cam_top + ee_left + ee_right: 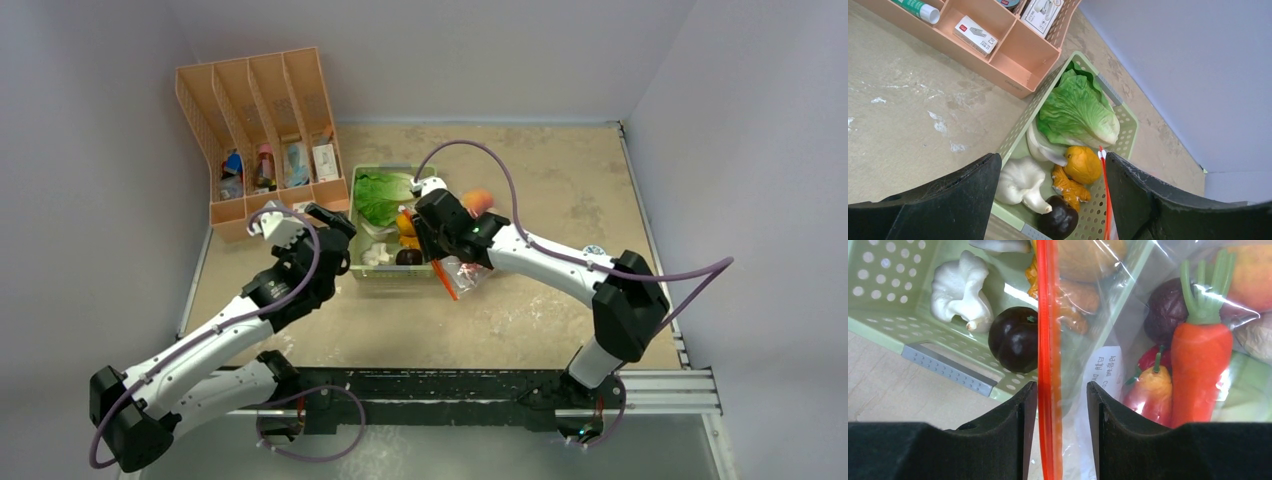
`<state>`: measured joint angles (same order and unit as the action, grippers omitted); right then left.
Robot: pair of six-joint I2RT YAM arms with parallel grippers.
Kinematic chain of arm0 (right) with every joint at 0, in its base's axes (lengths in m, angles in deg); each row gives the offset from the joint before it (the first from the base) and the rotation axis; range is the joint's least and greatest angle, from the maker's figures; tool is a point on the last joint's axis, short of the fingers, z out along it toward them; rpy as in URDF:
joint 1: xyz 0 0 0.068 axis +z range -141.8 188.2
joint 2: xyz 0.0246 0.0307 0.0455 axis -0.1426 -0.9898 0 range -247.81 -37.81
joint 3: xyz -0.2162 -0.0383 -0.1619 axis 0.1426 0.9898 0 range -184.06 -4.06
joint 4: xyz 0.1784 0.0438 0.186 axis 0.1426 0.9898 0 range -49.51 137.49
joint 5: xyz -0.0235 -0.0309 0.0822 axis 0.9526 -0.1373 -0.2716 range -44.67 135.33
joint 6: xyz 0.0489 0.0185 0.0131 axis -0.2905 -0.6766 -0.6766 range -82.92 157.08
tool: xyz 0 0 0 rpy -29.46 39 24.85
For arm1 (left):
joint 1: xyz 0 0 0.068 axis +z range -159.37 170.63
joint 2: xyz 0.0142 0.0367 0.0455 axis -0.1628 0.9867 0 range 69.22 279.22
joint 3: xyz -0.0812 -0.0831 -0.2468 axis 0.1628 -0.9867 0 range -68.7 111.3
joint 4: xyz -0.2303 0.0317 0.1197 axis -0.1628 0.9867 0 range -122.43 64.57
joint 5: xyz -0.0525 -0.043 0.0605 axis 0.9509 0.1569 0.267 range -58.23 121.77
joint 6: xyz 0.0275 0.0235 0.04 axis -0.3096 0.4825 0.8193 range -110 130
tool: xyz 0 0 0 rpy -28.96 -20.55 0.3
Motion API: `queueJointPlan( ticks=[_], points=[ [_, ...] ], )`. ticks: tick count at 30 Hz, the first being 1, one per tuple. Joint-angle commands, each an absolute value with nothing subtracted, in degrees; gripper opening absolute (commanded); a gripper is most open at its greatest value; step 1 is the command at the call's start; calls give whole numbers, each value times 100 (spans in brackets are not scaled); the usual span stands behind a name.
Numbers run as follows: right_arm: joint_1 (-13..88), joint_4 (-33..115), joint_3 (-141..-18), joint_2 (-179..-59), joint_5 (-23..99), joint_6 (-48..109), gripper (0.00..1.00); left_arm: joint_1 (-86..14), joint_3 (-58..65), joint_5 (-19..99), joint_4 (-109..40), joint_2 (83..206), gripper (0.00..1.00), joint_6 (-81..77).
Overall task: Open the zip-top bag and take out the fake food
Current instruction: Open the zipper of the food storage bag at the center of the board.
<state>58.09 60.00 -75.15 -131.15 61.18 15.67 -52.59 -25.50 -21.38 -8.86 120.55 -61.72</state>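
Observation:
The clear zip-top bag [466,276] lies against the right side of the pale-green tray [386,276]. Through the plastic the fake food shows: an orange carrot [1200,357], a red chili [1150,357], a peach [1250,275] and a dark purple piece [1165,310]. My right gripper [1062,387] straddles the bag's orange-red zip strip [1048,315]. The strip lies against the left finger, with a gap of clear plastic to the right finger. My left gripper [1053,159] hangs open beside the tray's left side. The strip's white end [1102,153] is beside its right finger.
The tray [1018,134] holds a leafy lettuce [1078,107], a yellow pepper [1083,164], a white mushroom [1020,182] and a dark plum [1060,220]. An orange file organizer [262,130] stands at the back left, close to the left gripper [335,225]. Walls close in on three sides.

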Motion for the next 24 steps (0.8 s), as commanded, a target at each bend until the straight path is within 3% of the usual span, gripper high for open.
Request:
queueJointPlan(
  ticks=[1,24],
  points=[
    [5848,6123,-7761,-13107,6392,1555,43,-5239,-2383,-2191,-1097,12079,76,-6067],
    [5873,6276,-7816,-13329,6976,1438,25,-5233,-2422,-2112,-1081,12140,76,-6138]
  ],
)
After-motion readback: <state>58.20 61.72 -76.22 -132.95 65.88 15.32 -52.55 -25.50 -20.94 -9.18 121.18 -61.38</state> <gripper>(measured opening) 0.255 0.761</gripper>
